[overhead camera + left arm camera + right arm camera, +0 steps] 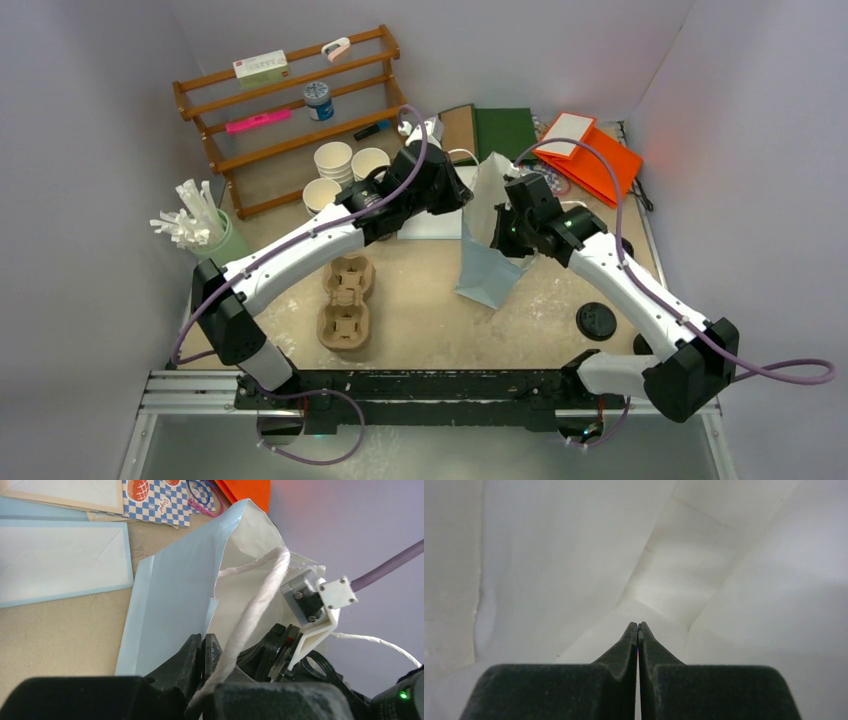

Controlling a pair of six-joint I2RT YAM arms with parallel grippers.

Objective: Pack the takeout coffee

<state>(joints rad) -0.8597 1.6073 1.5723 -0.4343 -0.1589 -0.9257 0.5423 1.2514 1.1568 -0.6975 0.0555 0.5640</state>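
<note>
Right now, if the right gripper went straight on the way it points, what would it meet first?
The right gripper, shut, is inside the paper bag and points at its creased white inner wall. It would probably meet that paper first; how far off it is I cannot tell.

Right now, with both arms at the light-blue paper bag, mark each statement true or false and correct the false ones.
1. The light-blue paper bag stands with its mouth open. True.
2. The right gripper holds a cup inside the bag. False: its jaws are shut on nothing, with only the bag's white inside around them.
3. The left gripper pinches the bag's rim. True.
4. The brown cardboard cup carrier holds two cups. False: its pockets are empty.
5. The round black plastic lid lies flat on the table beside the right arm. True.
</note>
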